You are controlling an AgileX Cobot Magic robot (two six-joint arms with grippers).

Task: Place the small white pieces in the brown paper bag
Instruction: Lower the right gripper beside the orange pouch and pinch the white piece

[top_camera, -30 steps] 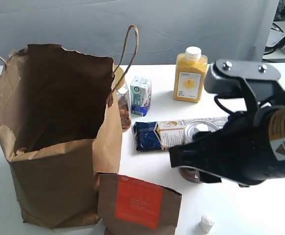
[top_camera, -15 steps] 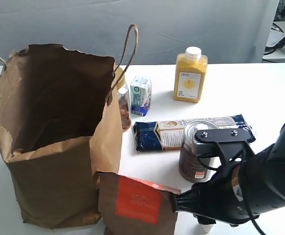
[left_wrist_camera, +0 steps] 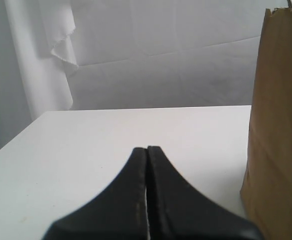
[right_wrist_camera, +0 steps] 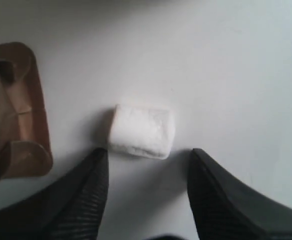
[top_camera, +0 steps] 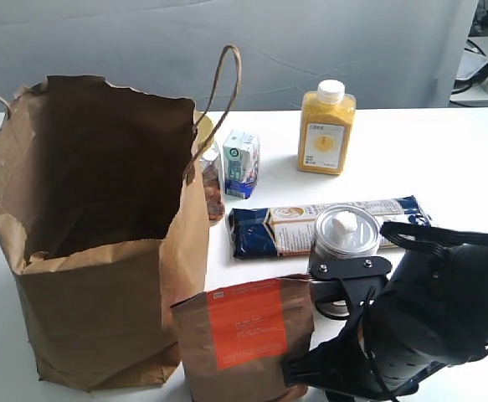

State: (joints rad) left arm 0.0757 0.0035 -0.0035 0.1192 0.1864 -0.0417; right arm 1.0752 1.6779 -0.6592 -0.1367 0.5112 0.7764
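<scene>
One small white piece (right_wrist_camera: 141, 131) lies on the white table just beyond the tips of my right gripper (right_wrist_camera: 147, 154), which is open with nothing between its fingers. In the exterior view the right arm (top_camera: 419, 322) hangs low at the front right and hides that piece. Another white piece (top_camera: 345, 225) rests on the can's lid. The brown paper bag (top_camera: 101, 226) stands tall and open at the left; its side (left_wrist_camera: 281, 125) shows in the left wrist view. My left gripper (left_wrist_camera: 147, 149) is shut and empty, beside the bag.
A small brown pouch with an orange-red label (top_camera: 244, 335) leans in front of the bag, its corner (right_wrist_camera: 15, 115) close to my right gripper. A can (top_camera: 344, 243), a dark blue packet (top_camera: 277, 230), a small carton (top_camera: 241, 163) and a yellow bottle (top_camera: 326, 130) stand behind.
My right arm has come down from above the can to the table's front right, now covering the white piece that lay there. The pouch has shifted and tilted upright.
</scene>
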